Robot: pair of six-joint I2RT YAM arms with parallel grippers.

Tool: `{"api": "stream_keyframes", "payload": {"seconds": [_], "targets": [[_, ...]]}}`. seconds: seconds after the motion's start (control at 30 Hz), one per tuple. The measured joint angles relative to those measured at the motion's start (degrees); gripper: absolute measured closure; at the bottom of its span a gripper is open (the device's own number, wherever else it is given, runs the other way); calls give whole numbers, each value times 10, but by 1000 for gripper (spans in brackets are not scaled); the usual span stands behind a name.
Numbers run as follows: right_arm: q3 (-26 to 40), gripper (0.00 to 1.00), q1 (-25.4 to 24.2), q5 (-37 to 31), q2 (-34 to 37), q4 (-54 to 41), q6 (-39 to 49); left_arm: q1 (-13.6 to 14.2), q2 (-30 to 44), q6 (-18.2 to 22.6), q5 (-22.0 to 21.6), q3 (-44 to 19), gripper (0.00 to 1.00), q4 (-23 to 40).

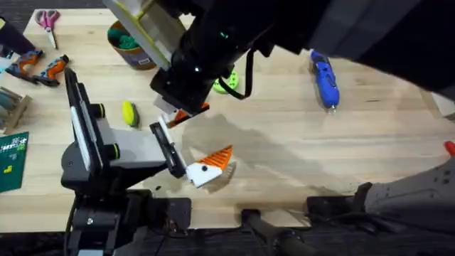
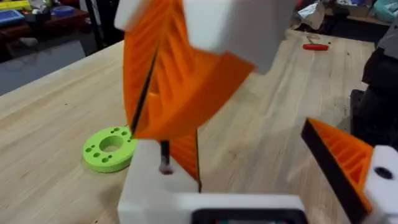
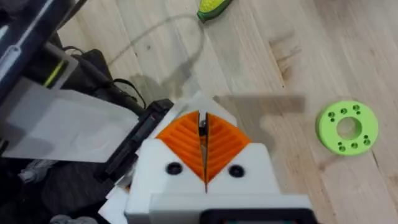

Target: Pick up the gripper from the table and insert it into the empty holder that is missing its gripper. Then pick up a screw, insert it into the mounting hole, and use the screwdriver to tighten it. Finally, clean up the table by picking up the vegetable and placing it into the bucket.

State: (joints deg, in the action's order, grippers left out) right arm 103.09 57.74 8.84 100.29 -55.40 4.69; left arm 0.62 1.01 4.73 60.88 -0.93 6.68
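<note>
Right pincer closed on a thin screw, near the green ring; left pincer open beside it.

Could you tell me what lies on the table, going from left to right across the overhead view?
Scissors → orange-handled pliers → vegetable → screwdriver.

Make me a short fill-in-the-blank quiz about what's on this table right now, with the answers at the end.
1. The screwdriver lying on the table is coloured ____.
2. The ring disc with small holes is coloured ____.
3. The right gripper has its orange pads pressed together, so it is ____.
4. The scissors near the table's far left corner have ____ handles.

Missing words: blue; green; shut; pink
</note>
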Motion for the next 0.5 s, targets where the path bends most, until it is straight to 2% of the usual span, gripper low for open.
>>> {"api": "stream_keyframes", "payload": {"seconds": [0.5], "targets": [[0, 995, 0, 0, 2, -7, 0, 0, 0, 0, 0, 0, 15, 0]]}}
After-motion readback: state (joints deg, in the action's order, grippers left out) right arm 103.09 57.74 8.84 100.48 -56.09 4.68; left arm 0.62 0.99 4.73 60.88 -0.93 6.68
